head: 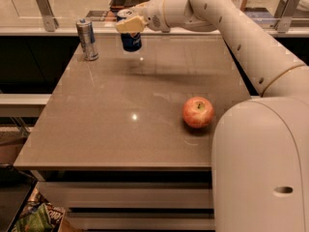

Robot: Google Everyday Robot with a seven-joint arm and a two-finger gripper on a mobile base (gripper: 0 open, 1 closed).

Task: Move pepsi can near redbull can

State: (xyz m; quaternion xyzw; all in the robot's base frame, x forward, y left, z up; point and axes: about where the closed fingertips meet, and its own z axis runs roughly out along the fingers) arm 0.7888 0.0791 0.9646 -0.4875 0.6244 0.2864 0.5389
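My gripper [129, 24] is shut on the pepsi can [131, 40], a short dark-blue can with a silver top. It holds the can upright just above the far part of the brown table [120, 124]. The redbull can [87, 39], slim, silver and blue, stands upright on the table's far left corner, a short way left of the pepsi can. The two cans are apart.
A red apple [198, 112] lies on the table's right side. My white arm reaches from the lower right across the table's right edge. A counter with metal brackets [46, 4] runs behind the table. A dark gap lies to the table's left.
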